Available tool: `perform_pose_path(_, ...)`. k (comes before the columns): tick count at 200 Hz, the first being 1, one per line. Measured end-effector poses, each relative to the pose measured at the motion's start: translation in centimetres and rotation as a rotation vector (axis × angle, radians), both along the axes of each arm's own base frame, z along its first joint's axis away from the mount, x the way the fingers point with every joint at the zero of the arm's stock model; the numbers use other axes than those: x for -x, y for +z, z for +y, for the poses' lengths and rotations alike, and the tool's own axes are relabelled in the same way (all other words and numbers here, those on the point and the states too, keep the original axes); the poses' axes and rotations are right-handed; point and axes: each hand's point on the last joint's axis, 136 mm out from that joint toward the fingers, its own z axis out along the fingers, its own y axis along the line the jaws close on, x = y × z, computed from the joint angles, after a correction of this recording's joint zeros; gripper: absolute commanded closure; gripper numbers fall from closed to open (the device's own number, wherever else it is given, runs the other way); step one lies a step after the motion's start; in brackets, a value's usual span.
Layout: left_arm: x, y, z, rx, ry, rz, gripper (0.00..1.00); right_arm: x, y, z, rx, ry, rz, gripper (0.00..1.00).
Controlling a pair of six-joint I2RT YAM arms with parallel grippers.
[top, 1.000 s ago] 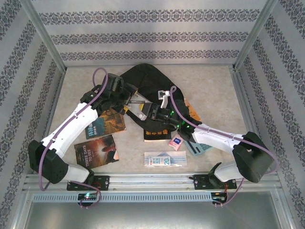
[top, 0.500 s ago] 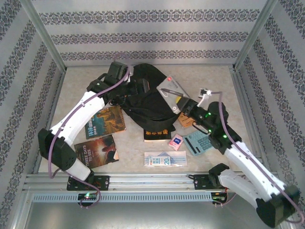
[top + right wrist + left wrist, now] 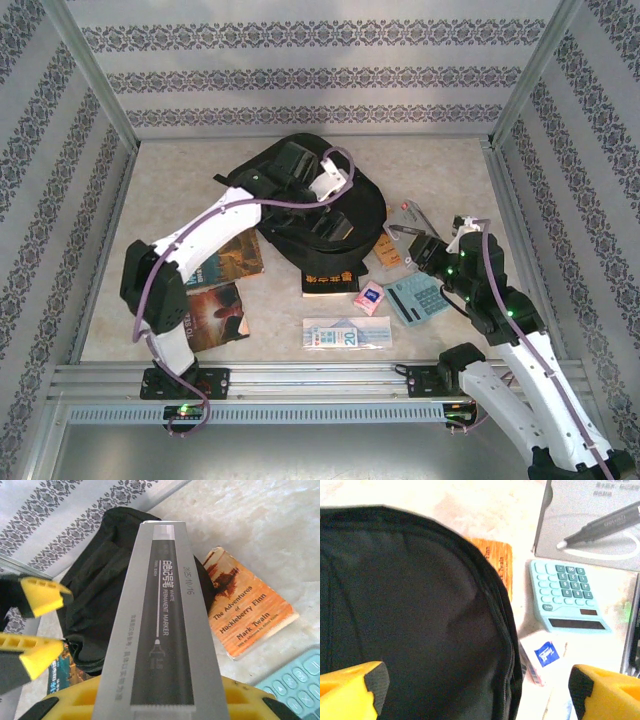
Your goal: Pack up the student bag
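Observation:
The student bag point(image 3: 365, 205), black and soft, lies flat at the table's middle back; it also appears in the wrist views point(image 3: 410, 620) point(image 3: 105, 590). My left gripper point(image 3: 335, 228) hovers open just above the bag's right part, its yellow fingers point(image 3: 355, 685) wide apart with nothing between them. From the right wrist it appears as yellow fingers point(image 3: 42, 597) beside the bag. My right gripper point(image 3: 425, 245) is shut on a grey marker box point(image 3: 408, 220), held off the bag's right edge. The box point(image 3: 165, 620) runs out long between the yellow pads point(image 3: 250, 695).
An orange Huckleberry Finn book point(image 3: 388, 250) point(image 3: 250, 615), a teal calculator point(image 3: 415, 297) point(image 3: 572, 600) and a tissue pack point(image 3: 369, 297) lie right of the bag. A black book point(image 3: 328, 280) pokes out under it. Two books point(image 3: 225, 255) point(image 3: 205, 315) lie left, a ruler card point(image 3: 345, 333) in front.
The right arm has drawn the marker box from over the bag out to the right. The left arm has swung rightward across the bag with its fingers spreading a little wider.

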Motion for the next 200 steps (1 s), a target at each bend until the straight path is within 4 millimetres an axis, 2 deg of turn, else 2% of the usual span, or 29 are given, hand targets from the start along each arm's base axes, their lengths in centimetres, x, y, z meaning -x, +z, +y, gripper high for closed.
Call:
perform_pose_path(24,-0.4,-1.6,-1.5,-0.023,-0.093,0.008,0.09,0.4,0.3,-0.5,0.024,-0.006,0.009,0.69)
perform_pose_path(53,0.5,-4.6,-2.2,-0.075,-0.166,0.071,0.11,0.6,0.2,-0.9,0.042,-0.012,0.018,0.68)
perform_pose_path(70,1.1,-5.7,-2.5,-0.098,-0.188,0.093,0.11,0.7,-0.1,-1.1,0.047,-0.020,0.030,0.68)
perform_pose_path(108,1.9,-6.0,-2.9,-0.110,-0.207,0.103,0.15,0.6,-0.2,-1.6,0.048,-0.038,0.037,0.68)
perform_pose_path(159,1.1,-6.8,-2.3,-0.163,-0.172,0.075,0.21,0.5,-0.2,-1.9,0.042,-0.052,0.039,0.68)
perform_pose_path(200,0.8,-8.3,-1.8,-0.205,-0.148,0.082,0.28,0.5,-0.2,-1.9,0.033,-0.050,0.042,0.68)
